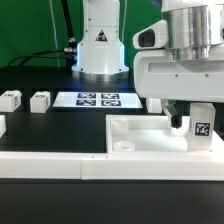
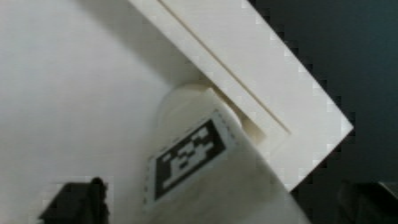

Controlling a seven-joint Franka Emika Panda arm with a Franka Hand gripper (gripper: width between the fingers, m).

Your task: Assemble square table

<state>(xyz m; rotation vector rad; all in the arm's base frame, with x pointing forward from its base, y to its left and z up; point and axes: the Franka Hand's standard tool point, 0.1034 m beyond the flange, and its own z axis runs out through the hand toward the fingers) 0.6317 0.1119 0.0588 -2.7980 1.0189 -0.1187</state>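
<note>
Only in wrist view: pincer (image 2: 217, 204) apart, empty, a gap beside the leg (image 2: 199, 155).

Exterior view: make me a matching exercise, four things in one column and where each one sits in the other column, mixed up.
1. tabletop
2. marker board
3. loose legs
4. tagged leg

A. under the gripper, at the tabletop's corner
B. exterior view's left
C. middle, behind the tabletop
D. lying flat just behind the long white rail

Pairs: 1-D, 2-C, 3-B, 4-A.
</note>
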